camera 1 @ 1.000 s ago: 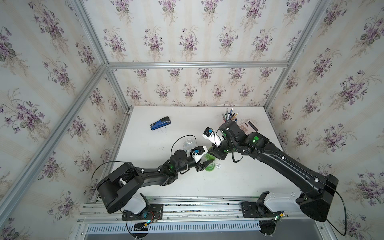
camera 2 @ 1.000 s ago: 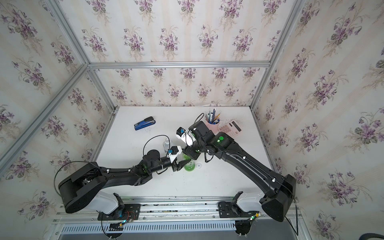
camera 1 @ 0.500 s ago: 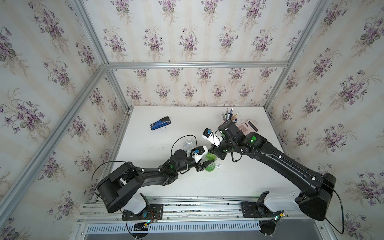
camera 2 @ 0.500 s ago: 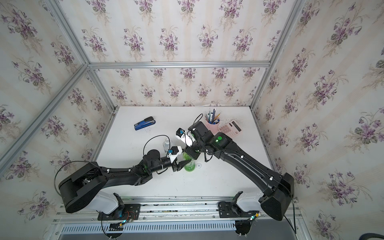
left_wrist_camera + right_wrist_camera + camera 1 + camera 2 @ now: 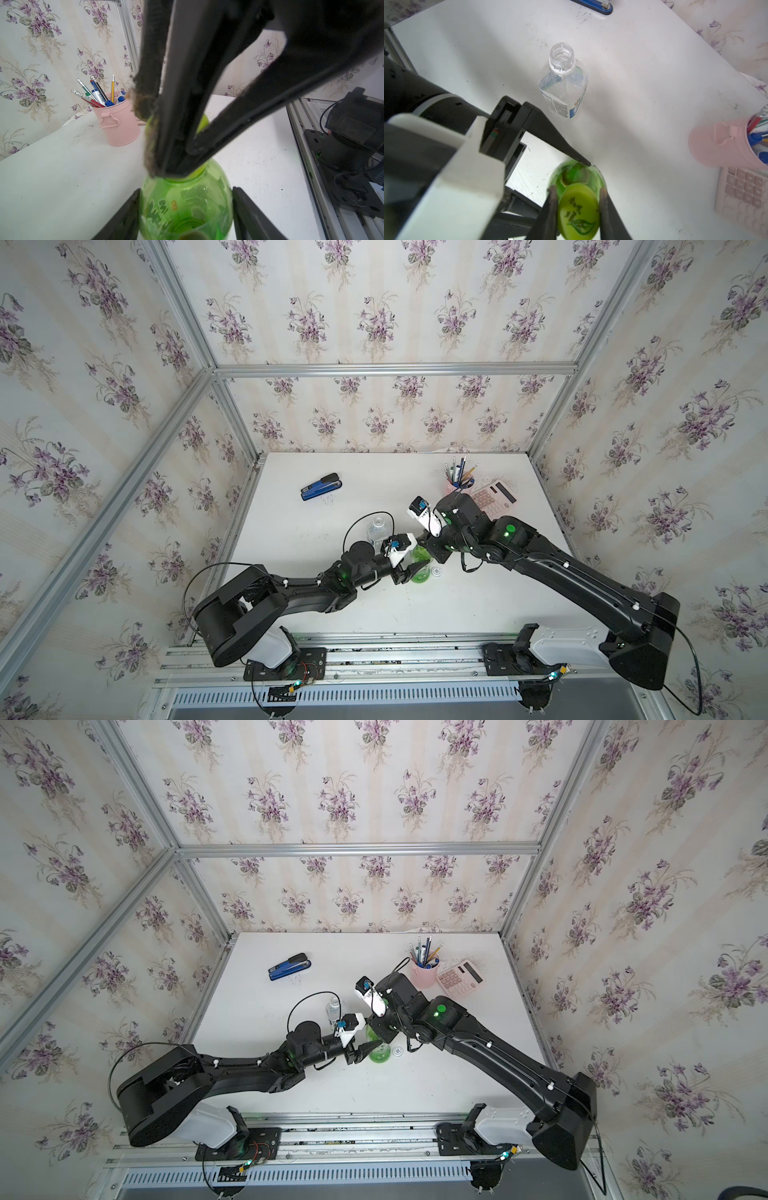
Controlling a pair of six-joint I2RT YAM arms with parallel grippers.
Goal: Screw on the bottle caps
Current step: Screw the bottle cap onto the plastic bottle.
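While your left gripper clamps the green bottle upright against spinning, your right gripper pinches the yellow-green cap on its neck to twist it, the white cap lying just beside.

Crowded quarters: my left gripper and right gripper flank the green bottle; clear bottle beyond, white cap apparently just beside; near table open.

A robot lab booth dressed as a home office: floral wallpaper panels hang in a bare aluminium frame, two black arms stand on a metal rail, and the white worktop carries a stapler, pen cup and calculator.
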